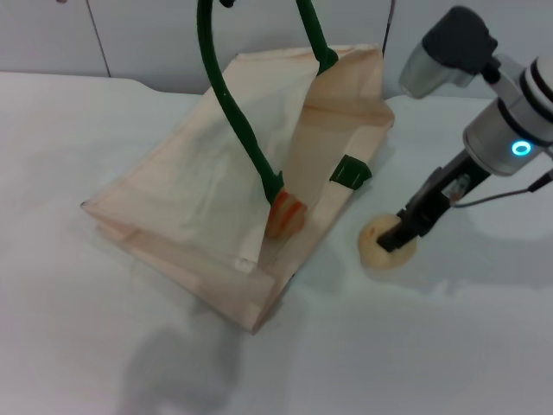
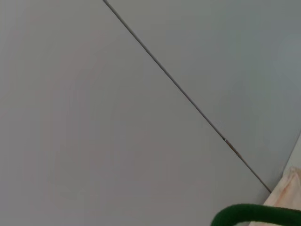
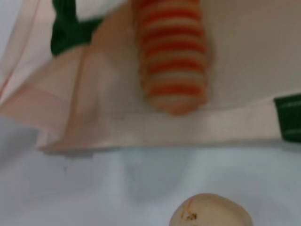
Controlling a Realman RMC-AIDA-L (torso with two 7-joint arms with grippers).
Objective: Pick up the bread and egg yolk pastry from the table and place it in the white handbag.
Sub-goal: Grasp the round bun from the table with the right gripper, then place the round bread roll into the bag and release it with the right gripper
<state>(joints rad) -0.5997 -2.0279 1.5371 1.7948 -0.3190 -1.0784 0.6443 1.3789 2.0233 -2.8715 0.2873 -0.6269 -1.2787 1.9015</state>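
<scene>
The white handbag (image 1: 199, 199) lies on the table with its mouth held open, its green handles (image 1: 233, 112) pulled up out of the head view. The bread (image 1: 286, 214) lies inside the mouth; the right wrist view shows its orange ridges (image 3: 173, 56) resting on the bag's cloth (image 3: 244, 61). Just outside the bag's opening, the egg yolk pastry (image 1: 380, 251) sits on the table, and it also shows in the right wrist view (image 3: 211, 212). My right gripper (image 1: 399, 235) is down on the pastry's top. A piece of green handle (image 2: 254, 214) appears in the left wrist view.
A green tab (image 1: 350, 173) marks the bag's rim near the pastry. The white table (image 1: 130, 363) stretches in front of and to the left of the bag. A panelled wall (image 1: 52, 35) rises behind. The right arm (image 1: 510, 130) reaches in from the right.
</scene>
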